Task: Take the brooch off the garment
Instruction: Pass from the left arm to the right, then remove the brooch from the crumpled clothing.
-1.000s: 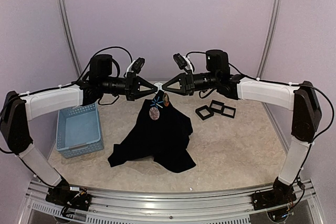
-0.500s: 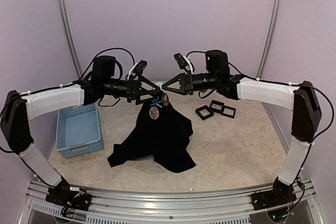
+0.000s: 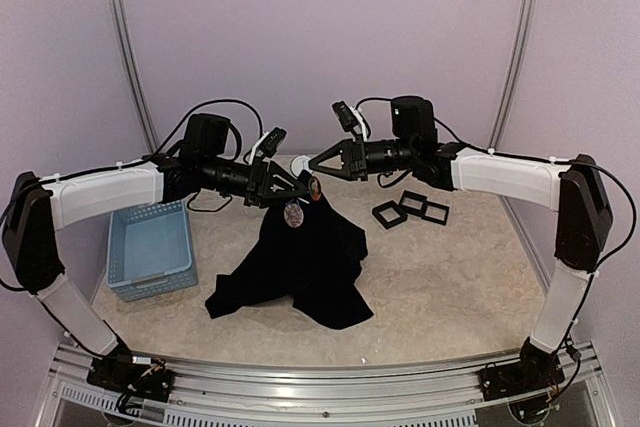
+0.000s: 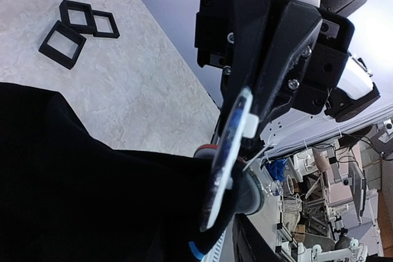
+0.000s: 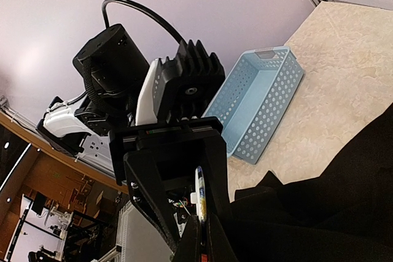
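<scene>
The black garment (image 3: 300,267) hangs from its neck above the table, its lower part resting on the tabletop. A thin white disc, the brooch (image 3: 299,162), sits at the neck and shows edge-on in both wrist views (image 4: 232,145) (image 5: 199,191). My right gripper (image 3: 310,163) is shut on the brooch's rim (image 5: 201,246) and holds the cloth up. My left gripper (image 3: 297,187) faces it from the left, just below. Its fingers (image 5: 150,188) stand apart on either side of the blue badge and the neck cloth (image 4: 73,182), so it is open.
A round pinkish badge (image 3: 293,213) and a small orange one (image 3: 315,187) are pinned lower on the cloth. A light-blue basket (image 3: 150,247) stands at the left. Three black square frames (image 3: 410,209) lie at the right, behind the cloth.
My left gripper opened, moved slightly down toward the garment's neck, and its jaws have partly narrowed again. The right gripper and the hanging cloth have stayed in place.
</scene>
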Robot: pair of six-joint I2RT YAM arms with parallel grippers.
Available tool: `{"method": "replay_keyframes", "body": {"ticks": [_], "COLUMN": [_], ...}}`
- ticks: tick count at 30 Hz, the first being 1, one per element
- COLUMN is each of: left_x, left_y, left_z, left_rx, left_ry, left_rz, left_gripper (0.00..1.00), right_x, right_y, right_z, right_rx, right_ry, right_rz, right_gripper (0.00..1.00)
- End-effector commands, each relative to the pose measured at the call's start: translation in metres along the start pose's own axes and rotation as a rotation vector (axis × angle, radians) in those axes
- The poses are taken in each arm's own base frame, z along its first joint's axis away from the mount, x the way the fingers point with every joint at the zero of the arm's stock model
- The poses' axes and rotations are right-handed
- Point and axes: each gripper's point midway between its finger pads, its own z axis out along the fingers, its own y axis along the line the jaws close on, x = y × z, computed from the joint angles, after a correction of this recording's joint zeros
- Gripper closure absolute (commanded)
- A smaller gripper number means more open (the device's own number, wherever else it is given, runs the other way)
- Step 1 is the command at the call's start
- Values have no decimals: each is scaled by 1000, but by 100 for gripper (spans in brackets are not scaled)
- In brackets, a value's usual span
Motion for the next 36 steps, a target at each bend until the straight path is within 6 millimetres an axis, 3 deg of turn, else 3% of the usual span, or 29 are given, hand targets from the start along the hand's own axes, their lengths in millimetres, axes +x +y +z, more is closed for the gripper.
{"method": "replay_keyframes", "body": {"ticks": [1, 9, 20, 36], "left_x": [-1, 1, 3, 4], "left_y": [-4, -4, -3, -2], "left_z": [-1, -1, -2, -5], "left_rx": [-11, -12, -19, -34], "left_ry": [2, 6, 3, -7], "left_rz": [11, 11, 4, -1], "left_gripper": [69, 100, 100, 100], "right_x": [-4, -4, 9, 26], "right_y": [4, 4, -14, -23], "right_z": [0, -3, -14, -13], "right_rx": [1, 33, 231, 342], "right_ry": [-24, -31, 44, 119], "right_rz": [-12, -45, -171, -239], "right_gripper": [100, 100, 100, 100]}}
